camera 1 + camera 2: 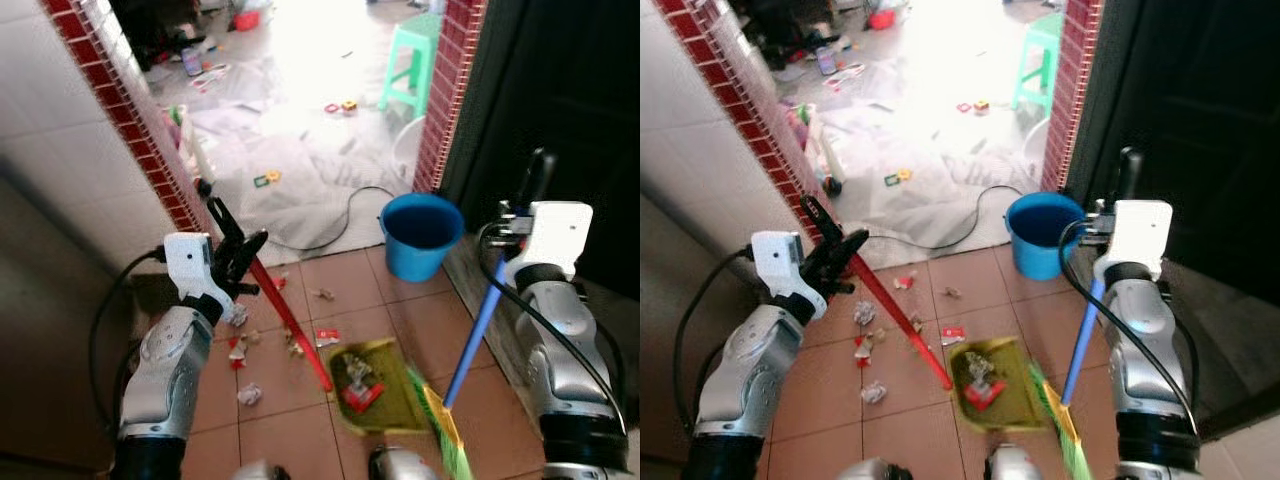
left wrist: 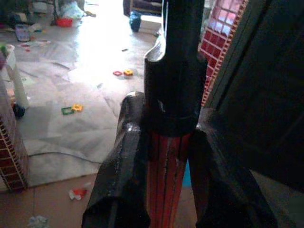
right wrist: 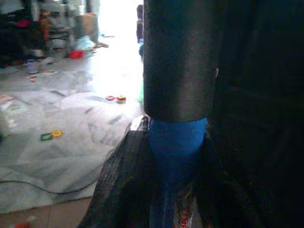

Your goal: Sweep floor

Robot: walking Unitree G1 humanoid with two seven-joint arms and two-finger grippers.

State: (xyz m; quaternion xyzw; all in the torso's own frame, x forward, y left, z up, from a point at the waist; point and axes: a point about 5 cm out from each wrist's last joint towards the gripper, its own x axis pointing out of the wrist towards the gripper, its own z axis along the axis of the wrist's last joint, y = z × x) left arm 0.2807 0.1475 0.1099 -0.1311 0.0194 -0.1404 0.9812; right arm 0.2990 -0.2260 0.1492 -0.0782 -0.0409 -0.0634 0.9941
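Green-bristled broom with blue stiff pole (image 1: 478,325): right gripper (image 3: 166,190) fingers clamped near its top. Left gripper (image 1: 236,262) grips the light red-handled yellow dustpan (image 1: 375,385); hold adequate.

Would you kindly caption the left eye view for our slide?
Left gripper holds the red-handled dustpan, right gripper the blue-handled broom, scraps on tiles.

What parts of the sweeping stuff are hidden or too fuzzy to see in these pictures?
- Broom: its bristles run off the bottom edge of the left eye view.
- Scraps in the dustpan: too blurred in both eye views to tell what they are.
- Left tool: the near ends of its fingers are cut off by the wrist view's edge.
- Blue bucket: its inside is too dark to tell what it holds.
- Room beyond the doorway: washed out by glare.
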